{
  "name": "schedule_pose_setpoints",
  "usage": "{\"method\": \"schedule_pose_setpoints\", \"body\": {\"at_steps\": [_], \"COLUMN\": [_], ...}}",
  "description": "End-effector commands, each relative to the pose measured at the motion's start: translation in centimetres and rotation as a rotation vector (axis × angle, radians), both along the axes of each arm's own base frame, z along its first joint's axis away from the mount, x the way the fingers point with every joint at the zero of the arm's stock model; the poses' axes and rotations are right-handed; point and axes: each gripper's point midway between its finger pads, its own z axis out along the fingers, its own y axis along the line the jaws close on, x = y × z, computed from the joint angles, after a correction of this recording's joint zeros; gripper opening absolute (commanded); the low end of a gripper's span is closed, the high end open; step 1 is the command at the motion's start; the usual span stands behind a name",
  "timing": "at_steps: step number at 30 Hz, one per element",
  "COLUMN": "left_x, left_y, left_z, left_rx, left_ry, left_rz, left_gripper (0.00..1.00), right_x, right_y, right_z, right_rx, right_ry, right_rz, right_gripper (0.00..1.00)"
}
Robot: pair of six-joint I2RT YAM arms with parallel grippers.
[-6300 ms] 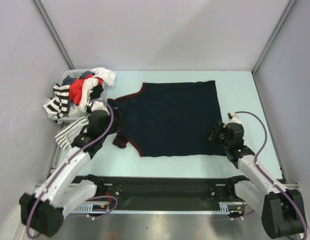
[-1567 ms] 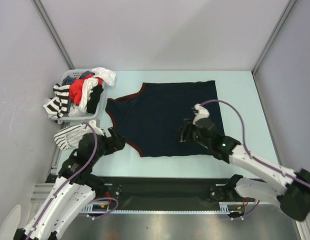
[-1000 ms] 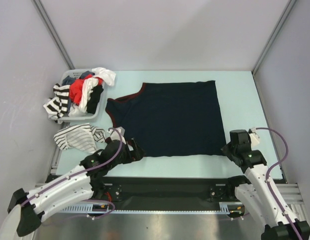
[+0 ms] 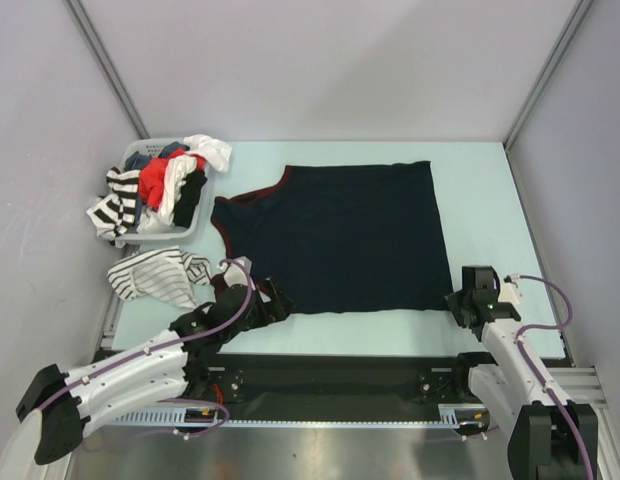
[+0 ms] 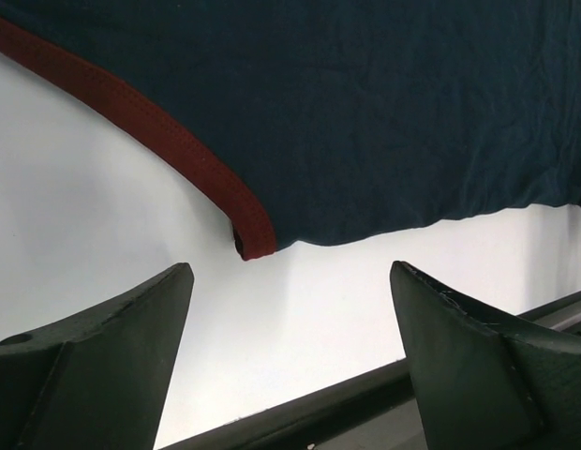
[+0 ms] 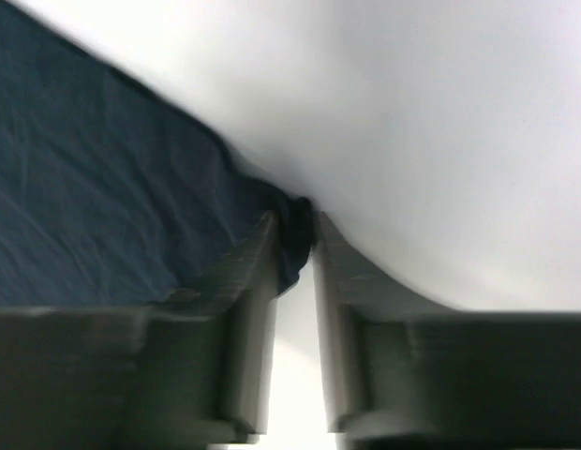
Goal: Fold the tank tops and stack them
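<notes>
The dark navy tank top (image 4: 340, 235) with maroon trim lies flat in the middle of the table. My left gripper (image 4: 275, 305) is open just short of its near left corner; the left wrist view shows the maroon-trimmed corner (image 5: 253, 239) above the gap between my fingers (image 5: 122, 319). My right gripper (image 4: 460, 300) is shut on the top's near right corner (image 6: 295, 234), pinched between the fingertips. The white striped tank top (image 4: 155, 277) lies crumpled at the left, beside my left arm.
A grey basket (image 4: 190, 225) heaped with several garments stands at the back left. The table's dark front rail (image 4: 330, 375) runs close under both grippers. Grey walls close the left, back and right sides.
My left gripper has edged right to the jersey's near left corner. My right gripper has come down onto the near right corner and shut on it.
</notes>
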Motion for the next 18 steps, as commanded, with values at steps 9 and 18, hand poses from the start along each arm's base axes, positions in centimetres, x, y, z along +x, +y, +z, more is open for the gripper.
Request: {"method": "schedule_pose_setpoints", "body": {"at_steps": [9, 18], "left_x": [0.1, 0.7], "left_y": [-1.1, -1.2], "left_z": [-1.6, -3.8], "left_rx": [0.005, 0.065], "left_ry": [0.044, 0.052], "left_rz": [-0.006, -0.010], "left_gripper": [0.84, 0.53], "right_x": [-0.1, -0.1], "right_y": [-0.9, -0.3], "right_z": [0.3, 0.3], "right_rx": [-0.029, -0.007], "right_ry": [-0.026, -0.046], "right_rz": [-0.025, 0.002], "right_gripper": [0.08, 0.06]}}
